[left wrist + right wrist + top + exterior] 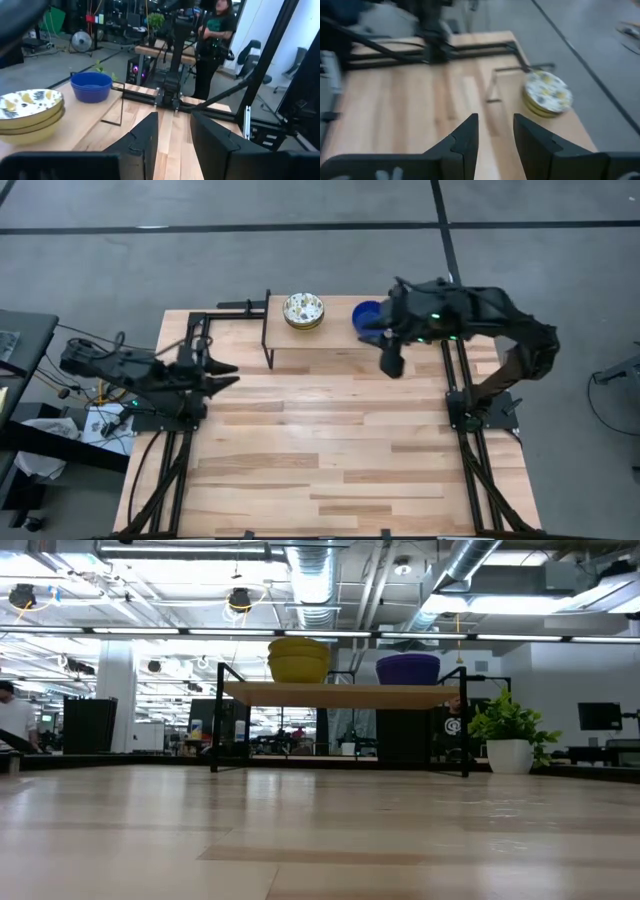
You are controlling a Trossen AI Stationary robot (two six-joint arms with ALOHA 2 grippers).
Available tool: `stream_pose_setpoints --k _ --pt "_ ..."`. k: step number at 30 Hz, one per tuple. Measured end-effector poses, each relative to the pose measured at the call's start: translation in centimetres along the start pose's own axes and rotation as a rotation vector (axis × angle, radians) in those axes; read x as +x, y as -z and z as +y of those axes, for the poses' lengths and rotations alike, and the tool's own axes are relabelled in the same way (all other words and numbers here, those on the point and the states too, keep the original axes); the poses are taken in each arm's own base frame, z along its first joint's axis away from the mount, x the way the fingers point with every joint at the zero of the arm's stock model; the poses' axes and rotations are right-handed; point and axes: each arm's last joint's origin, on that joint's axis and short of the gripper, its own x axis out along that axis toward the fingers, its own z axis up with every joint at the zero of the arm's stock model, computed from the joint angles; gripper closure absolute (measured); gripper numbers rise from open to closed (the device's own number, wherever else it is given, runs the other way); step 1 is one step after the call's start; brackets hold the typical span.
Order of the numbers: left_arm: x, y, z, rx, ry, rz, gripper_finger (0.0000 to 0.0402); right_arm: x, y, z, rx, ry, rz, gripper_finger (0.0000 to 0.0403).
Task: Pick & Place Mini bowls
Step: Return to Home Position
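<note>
The mini bowls stand in two stacks on a small raised wooden shelf at the table's far edge. The cream floral stack is on the shelf's left part. The cobalt blue stack is to its right, partly hidden by my right arm in the high view. My right gripper hovers open just near of the blue stack. My left gripper is open by the table's left edge, pointing right.
The shelf rests on thin black metal legs. A green potted plant shows to its right in the low view. Black arm frames run along both table sides. A person stands beyond the table. The near wooden tabletop lies bare.
</note>
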Motion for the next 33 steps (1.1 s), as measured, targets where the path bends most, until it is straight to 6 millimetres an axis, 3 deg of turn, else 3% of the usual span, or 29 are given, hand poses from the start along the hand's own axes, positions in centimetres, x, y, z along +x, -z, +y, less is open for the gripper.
stream_pose_setpoints --k 6,12,19,26,33 --pt "-2.4 0.0 1.3 -0.035 0.001 -0.009 0.0289 -3.5 0.2 1.9 -0.039 -0.147 -0.090 0.0290" --pt "-3.2 0.5 1.9 -0.034 -0.001 0.004 0.0289 -5.9 0.5 3.1 -0.059 -0.217 -0.151 0.0290" --pt "-2.7 5.1 2.4 -0.080 -0.043 0.068 0.0289 -7.0 0.5 3.9 -0.061 -0.264 -0.187 0.0290" --pt "-2.7 9.9 3.4 -0.179 -0.114 0.062 0.0289 -6.5 0.9 4.4 -0.062 -0.278 -0.207 0.0290" --pt "-1.8 12.7 3.3 -0.233 -0.115 0.117 0.0289 -6.4 3.9 3.8 -0.004 -0.283 -0.285 0.0290"
